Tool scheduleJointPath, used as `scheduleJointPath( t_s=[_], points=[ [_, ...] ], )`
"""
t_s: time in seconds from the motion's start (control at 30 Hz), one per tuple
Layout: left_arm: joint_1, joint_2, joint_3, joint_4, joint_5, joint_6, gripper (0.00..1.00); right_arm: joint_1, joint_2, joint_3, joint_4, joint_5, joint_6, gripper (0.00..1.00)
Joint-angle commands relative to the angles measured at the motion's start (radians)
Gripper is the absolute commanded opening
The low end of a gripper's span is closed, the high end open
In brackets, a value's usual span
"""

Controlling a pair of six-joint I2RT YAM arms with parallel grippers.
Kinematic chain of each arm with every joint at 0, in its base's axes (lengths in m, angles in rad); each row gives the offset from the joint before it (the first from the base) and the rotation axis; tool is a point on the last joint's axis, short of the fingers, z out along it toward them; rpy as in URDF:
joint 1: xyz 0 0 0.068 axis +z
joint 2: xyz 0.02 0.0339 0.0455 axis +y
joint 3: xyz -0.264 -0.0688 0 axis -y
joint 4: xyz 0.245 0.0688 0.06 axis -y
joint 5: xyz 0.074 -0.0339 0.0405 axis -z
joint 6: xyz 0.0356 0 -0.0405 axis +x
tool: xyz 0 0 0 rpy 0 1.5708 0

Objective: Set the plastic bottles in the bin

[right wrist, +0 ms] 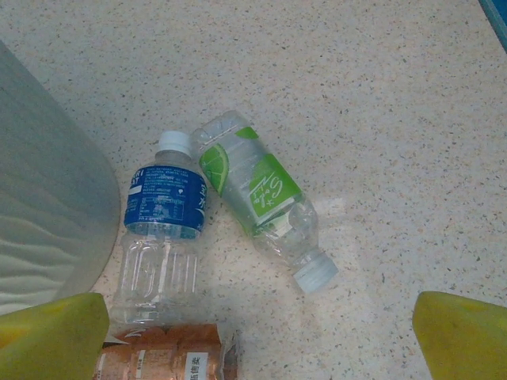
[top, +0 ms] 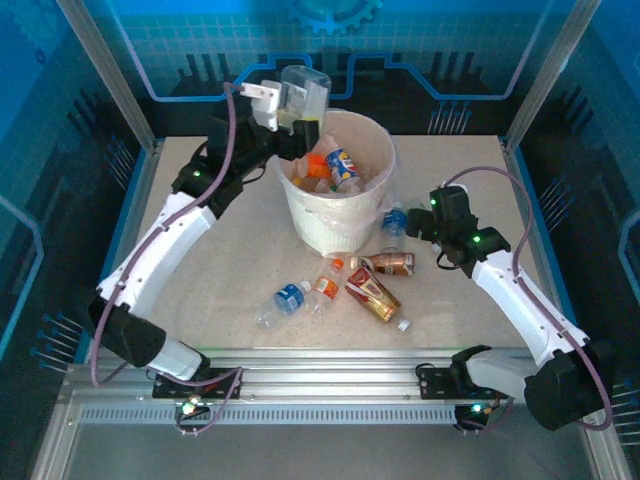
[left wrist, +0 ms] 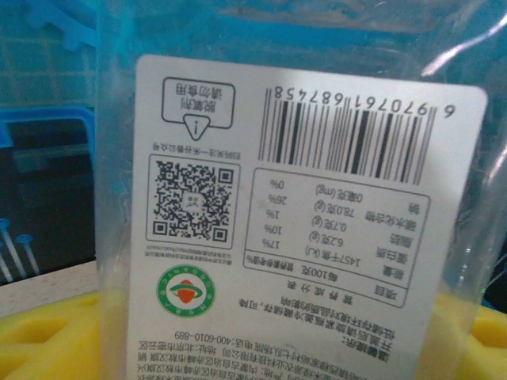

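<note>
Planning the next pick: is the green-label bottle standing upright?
No, the green-label bottle lies on its side on the table, beside the blue-label bottle.

Left arm (top: 165, 235) reaching far and high, jaws clamped, right arm (top: 520, 290) bent low, jaws wide apart

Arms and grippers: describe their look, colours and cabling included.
Both the left arm and right arm have white curved shells, black joints, small green lights and a purplish-grey cable looped alongside. The left gripper and right gripper have yellow fingers.
</note>
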Motion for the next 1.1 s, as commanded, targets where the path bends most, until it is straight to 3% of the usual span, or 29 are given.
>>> scheduleJointPath(
  t_s=[0.0, 0.23, 1.07],
  points=[
    [-0.028, 0.052, 0.052, 0.063, 0.036, -0.033, 0.64, -0.012, -0.003, -0.013, 0.017, 0.002, 0.019, 1.0],
    [-0.072, 0.133, 0.062, 0.032, 0.045, -0.018, 0.65, -0.012, -0.008, -0.012, 0.008, 0.005, 0.022, 1.0],
    [-0.081, 0.374, 0.097, -0.195, 0.022, 0.066, 0.73, -0.011, 0.014, 0.008, -0.028, 0.008, 0.042, 1.0]
  ],
)
